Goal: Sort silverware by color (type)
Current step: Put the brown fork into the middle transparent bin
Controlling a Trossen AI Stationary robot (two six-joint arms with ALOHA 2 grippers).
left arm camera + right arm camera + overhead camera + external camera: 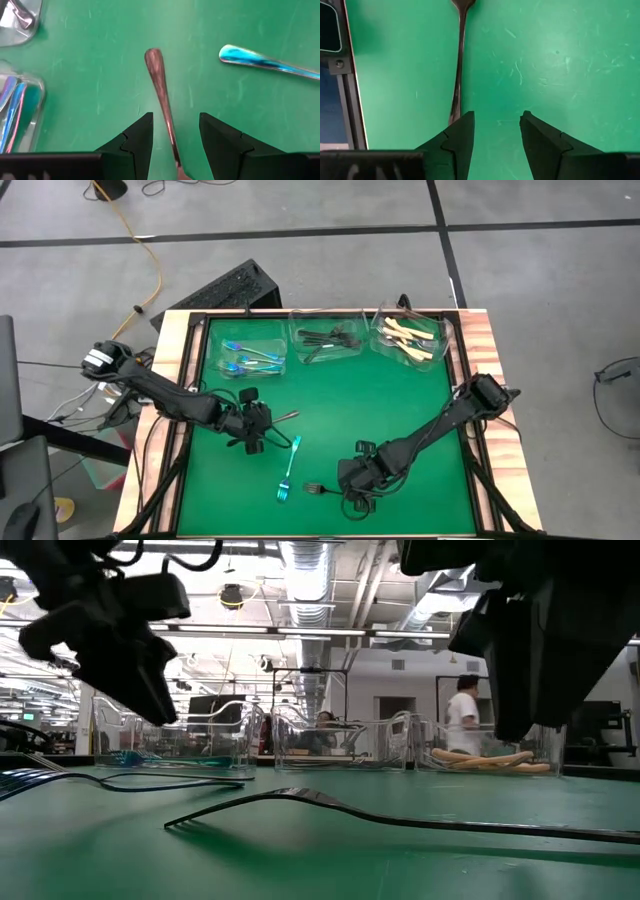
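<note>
The left gripper point(172, 145) hangs open over the green mat point(330, 400), its fingers point(135, 145) either side of a copper-coloured utensil point(161, 90) but not closed on it, with a blue fork point(289, 468) lying just beside. The right gripper point(495, 137) is open and empty near the mat's front edge, a dark fork point(458, 65) beside its finger. At the back, three tubs point(330, 340) hold blue, dark and cream utensils apart.

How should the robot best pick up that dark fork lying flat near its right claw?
Probably from straight above, pinching across the narrow handle. The dark fork lies flat on the green mat, so only its thin sides offer purchase. The open right gripper sits just beside the handle and would need to shift sideways to straddle it.
</note>
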